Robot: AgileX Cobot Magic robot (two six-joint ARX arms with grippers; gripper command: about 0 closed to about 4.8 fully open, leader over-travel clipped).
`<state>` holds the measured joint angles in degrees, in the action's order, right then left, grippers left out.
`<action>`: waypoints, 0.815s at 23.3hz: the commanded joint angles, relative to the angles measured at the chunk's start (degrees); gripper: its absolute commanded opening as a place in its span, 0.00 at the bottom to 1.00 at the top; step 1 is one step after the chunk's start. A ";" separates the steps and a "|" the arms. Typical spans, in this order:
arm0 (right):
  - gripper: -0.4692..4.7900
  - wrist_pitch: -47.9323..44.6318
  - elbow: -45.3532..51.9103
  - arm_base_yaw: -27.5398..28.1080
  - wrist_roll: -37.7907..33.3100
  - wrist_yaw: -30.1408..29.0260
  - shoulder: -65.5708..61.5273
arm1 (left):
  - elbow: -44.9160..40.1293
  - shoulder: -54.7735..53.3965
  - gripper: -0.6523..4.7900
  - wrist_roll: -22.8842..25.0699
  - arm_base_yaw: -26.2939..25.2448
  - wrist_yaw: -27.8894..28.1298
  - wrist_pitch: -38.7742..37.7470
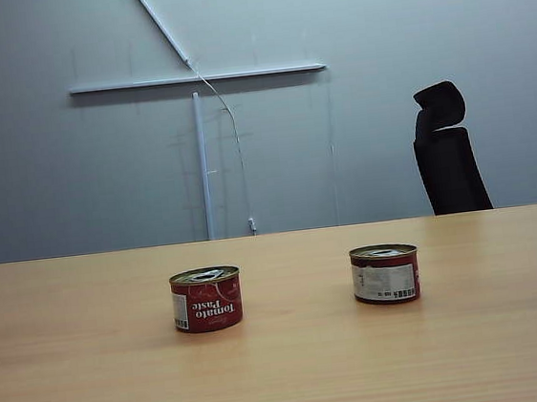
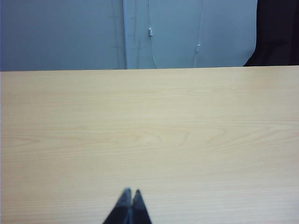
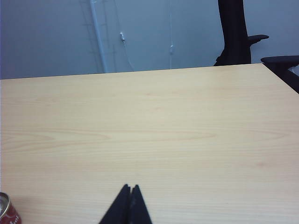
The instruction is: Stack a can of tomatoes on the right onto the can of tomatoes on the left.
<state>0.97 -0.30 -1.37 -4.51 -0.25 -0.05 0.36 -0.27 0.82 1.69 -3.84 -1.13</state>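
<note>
A: Cans? 
B: Left tomato paste can (image 1: 207,301) sits left of centre in the exterior view on the wooden table (image 1: 288,381); right tomato can (image 1: 385,273) well apart, right of centre. 
A: Grippers? 
B: Left gripper (image 2: 129,193) and right gripper (image 3: 130,188): fingers pressed together, over bare tabletop.

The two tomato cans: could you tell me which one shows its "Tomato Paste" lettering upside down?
The left can: its white "Tomato Paste" lettering reads inverted. The right can shows only a pale label panel.
</note>
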 commanded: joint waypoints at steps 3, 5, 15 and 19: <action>0.09 -1.29 0.24 -0.02 -0.02 -1.38 0.09 | 0.15 -0.07 0.12 0.24 0.09 -0.02 0.35; 0.09 -1.25 0.24 -0.02 -0.02 -1.38 0.09 | 0.15 -0.07 0.12 0.24 0.09 -0.02 0.35; 0.26 -4.11 -6.47 -0.50 -16.79 -21.73 -1.29 | 0.15 -14.27 0.12 0.24 28.15 6.45 0.31; 0.87 -1.84 -13.97 -3.87 -8.50 -24.76 -13.44 | 0.15 -17.49 0.12 0.24 32.59 1.44 -0.26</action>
<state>-0.40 -12.86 -4.12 -17.17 -23.49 -10.50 0.36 -17.85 0.80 34.22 -0.97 -1.58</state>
